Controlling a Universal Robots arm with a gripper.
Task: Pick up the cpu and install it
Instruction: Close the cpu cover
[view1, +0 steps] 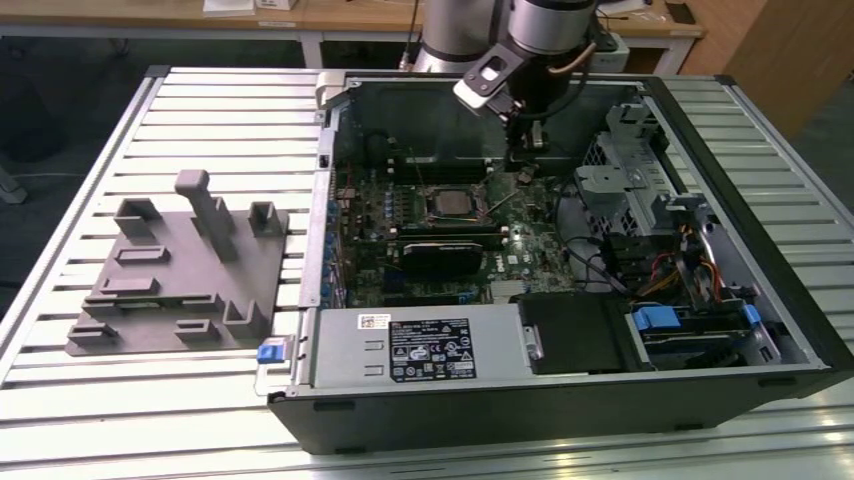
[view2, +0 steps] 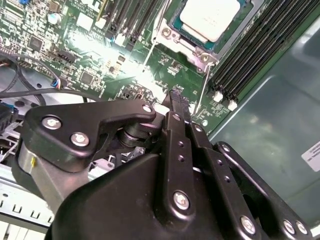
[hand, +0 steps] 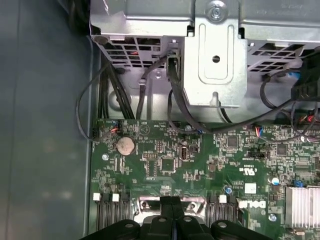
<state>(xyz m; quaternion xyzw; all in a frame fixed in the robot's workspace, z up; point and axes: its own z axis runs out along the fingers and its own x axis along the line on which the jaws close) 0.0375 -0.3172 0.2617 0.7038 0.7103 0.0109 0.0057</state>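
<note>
In the second wrist view the gripper (view2: 176, 95) has its fingers pressed together on nothing, tips just over the motherboard (view2: 167, 67). Beyond them, apart from the gripper, the cpu (view2: 210, 17) lies flat in its socket (view2: 165, 33). In the exterior view it sits on the exterior view's left of the gripper.

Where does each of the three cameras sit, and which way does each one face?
Exterior view: off the arm, high up, looking down into the open computer case; the arm and gripper show.
Second wrist view: on the wrist, looking along the shut gripper to the motherboard and the cpu in its socket.
First wrist view: on the wrist, facing the drive cage past the fingertips.
Shared: both wrist views show motherboard and gripper.
</note>
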